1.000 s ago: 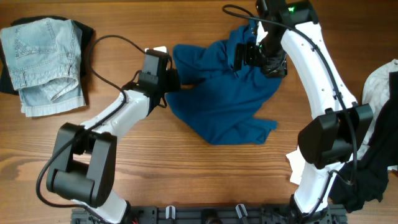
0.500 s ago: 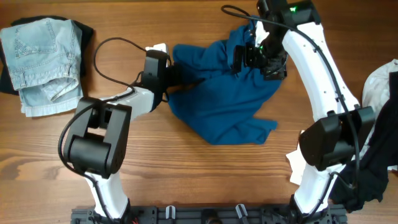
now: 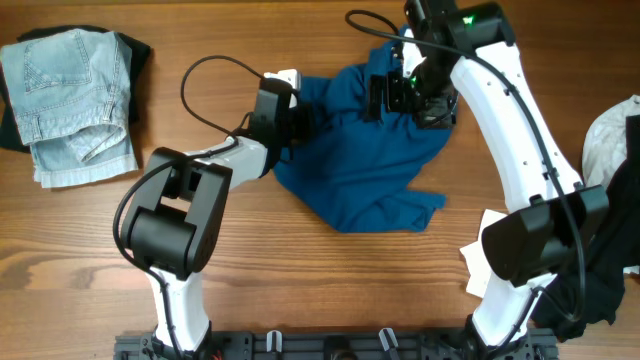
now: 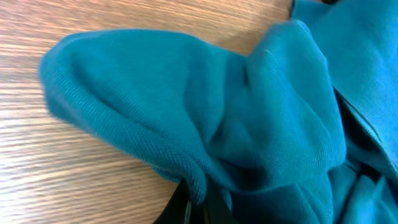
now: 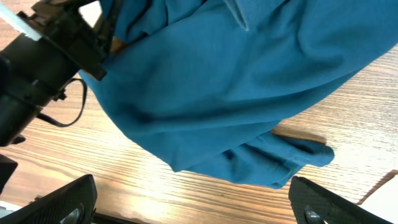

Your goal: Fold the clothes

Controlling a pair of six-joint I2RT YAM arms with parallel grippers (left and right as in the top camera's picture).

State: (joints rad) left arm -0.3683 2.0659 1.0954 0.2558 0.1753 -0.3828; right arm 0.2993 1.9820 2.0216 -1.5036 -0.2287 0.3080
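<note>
Fabric at the left edge of the crumpled dark blue shirt (image 3: pixel 360 165) is clamped in the left gripper (image 3: pixel 298 120). The right gripper (image 5: pixel 189 190) hovers over it, jaws wide apart.

Dark blue shirt (image 3: pixel 355 165) crumpled and unfolded in the middle of the surface (image 3: pixel 300 270), left edge gathered into a rounded bulge, a corner poking out at the lower right. Pale denim (image 3: pixel 70 95) folded at the far left atop a black piece (image 3: pixel 138 52). White garment (image 3: pixel 612 130) and black garment (image 3: pixel 612 285) heaped at the right edge.
</note>
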